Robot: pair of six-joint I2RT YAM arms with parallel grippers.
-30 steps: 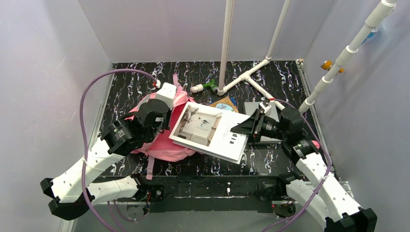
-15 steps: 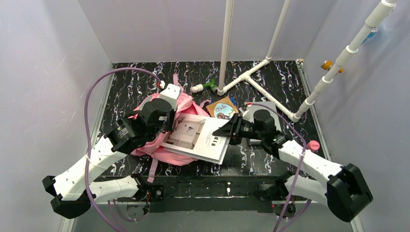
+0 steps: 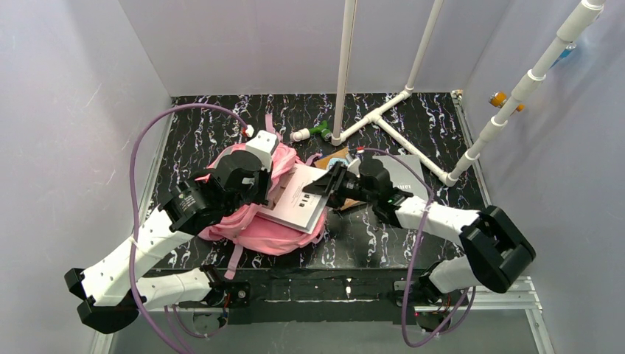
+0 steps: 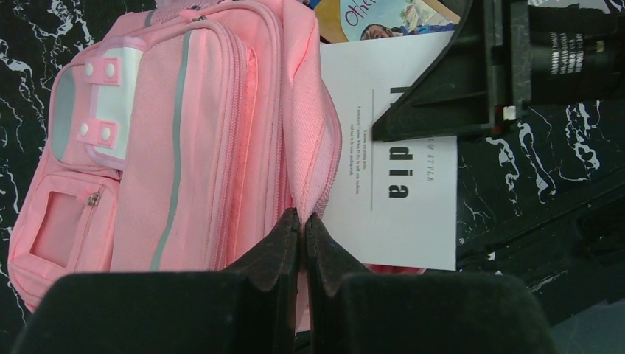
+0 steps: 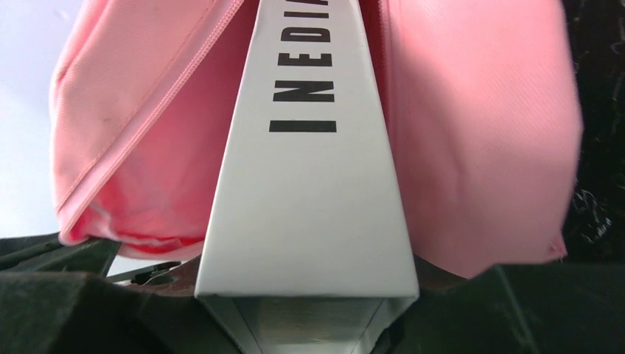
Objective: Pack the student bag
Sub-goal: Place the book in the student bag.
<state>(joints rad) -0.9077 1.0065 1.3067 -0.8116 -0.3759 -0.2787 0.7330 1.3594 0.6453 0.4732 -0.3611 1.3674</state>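
Observation:
The student bag (image 3: 259, 237) is a pink fabric backpack lying left of the table's middle, its grey-striped front pocket showing in the left wrist view (image 4: 177, 140). My left gripper (image 4: 303, 221) is shut on the pink edge of the bag's opening and holds it up. My right gripper (image 5: 306, 284) is shut on the spine of a white book (image 5: 309, 192) lettered "INEDIA". The book (image 3: 298, 203) lies partly inside the bag's mouth, with pink fabric (image 5: 472, 110) on both sides of it. From above, the right gripper (image 3: 325, 185) sits at the book's right edge.
A colourful-covered book (image 3: 343, 157) and a grey flat item (image 3: 410, 171) lie just right of the bag. A white pipe frame (image 3: 383, 116) and a green-and-white fitting (image 3: 314, 131) stand at the back. Purple cables loop over both arms.
My right arm has reached to the left with the white book, sliding it further into the bag's opening. My left gripper has kept its hold on the bag's edge.

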